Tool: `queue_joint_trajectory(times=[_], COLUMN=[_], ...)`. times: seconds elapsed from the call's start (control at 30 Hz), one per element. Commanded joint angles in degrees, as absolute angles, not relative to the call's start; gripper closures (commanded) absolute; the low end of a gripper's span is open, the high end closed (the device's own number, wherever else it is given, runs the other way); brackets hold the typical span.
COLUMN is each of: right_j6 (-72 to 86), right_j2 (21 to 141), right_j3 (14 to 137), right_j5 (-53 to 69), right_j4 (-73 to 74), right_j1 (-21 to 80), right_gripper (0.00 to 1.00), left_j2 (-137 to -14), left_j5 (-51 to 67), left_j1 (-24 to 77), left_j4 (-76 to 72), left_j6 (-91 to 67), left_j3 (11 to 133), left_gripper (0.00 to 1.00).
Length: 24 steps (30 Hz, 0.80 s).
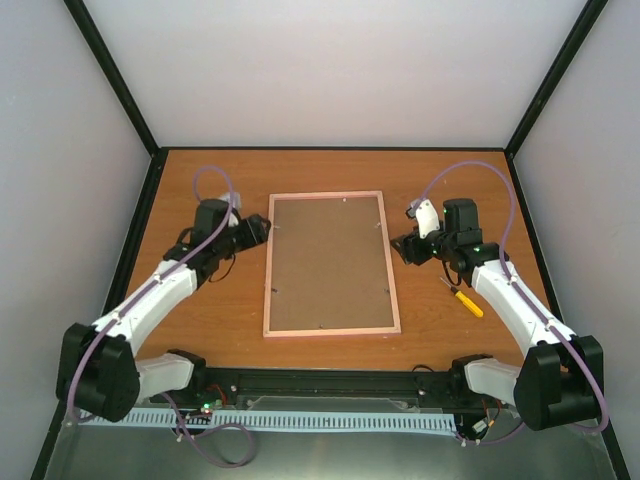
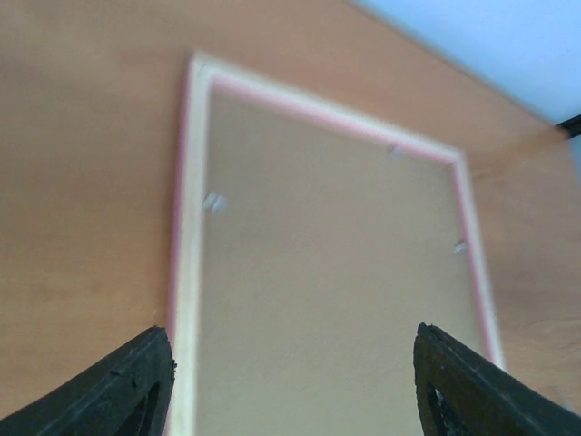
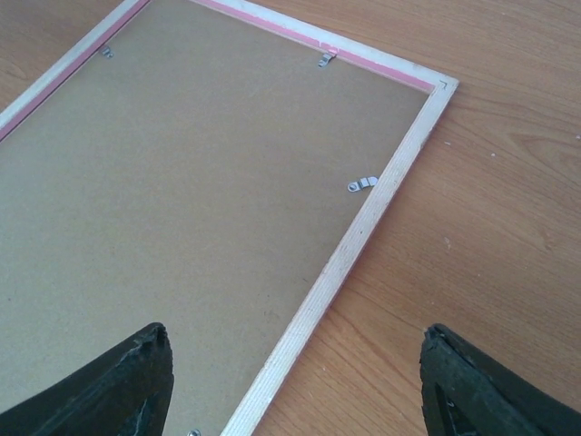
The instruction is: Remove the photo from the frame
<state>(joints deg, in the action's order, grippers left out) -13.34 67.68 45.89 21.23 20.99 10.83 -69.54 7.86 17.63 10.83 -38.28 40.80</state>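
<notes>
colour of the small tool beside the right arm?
Yellow handle, dark tip. The tool shows only in top external.

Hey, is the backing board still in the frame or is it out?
In. The brown backing board sits flush inside the pink frame, which lies face down, with metal clips reaching over its edge.

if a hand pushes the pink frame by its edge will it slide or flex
Probably slides flat as one stiff piece: the frame is thin wood lying flush on the smooth table. Likely light, but its low edge looks hard to grip.
</notes>
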Motion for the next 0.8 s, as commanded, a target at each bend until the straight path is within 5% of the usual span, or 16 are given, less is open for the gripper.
queue_joint_trajectory(times=[0.0,0.13,0.27,0.4,0.77], right_j6=[-16.04,-24.56,-30.50,-33.89,-46.73], right_j2=[67.51,68.81,70.01,72.13,77.74], right_j3=[48.20,54.62,58.21,58.75,52.92], right_j5=[20.20,18.47,11.46,12.68,8.42], right_j4=[23.14,33.47,42.16,47.58,49.07], right_j1=[10.28,10.28,8.81,1.31,-14.67], right_gripper=[0.26,0.23,0.24,0.26,0.33], left_j2=[-65.69,-66.95,-69.01,-67.21,-60.21], left_j5=[7.76,11.63,10.26,16.82,10.05], left_j1=[17.32,17.31,17.38,17.40,17.40], left_j4=[17.92,19.23,13.68,1.40,3.14], left_j6=[-30.26,-23.30,-19.09,-19.74,-10.47], left_j3=[52.89,61.70,60.45,49.62,47.49], left_gripper=[0.27,0.23,0.01,0.00,0.00])
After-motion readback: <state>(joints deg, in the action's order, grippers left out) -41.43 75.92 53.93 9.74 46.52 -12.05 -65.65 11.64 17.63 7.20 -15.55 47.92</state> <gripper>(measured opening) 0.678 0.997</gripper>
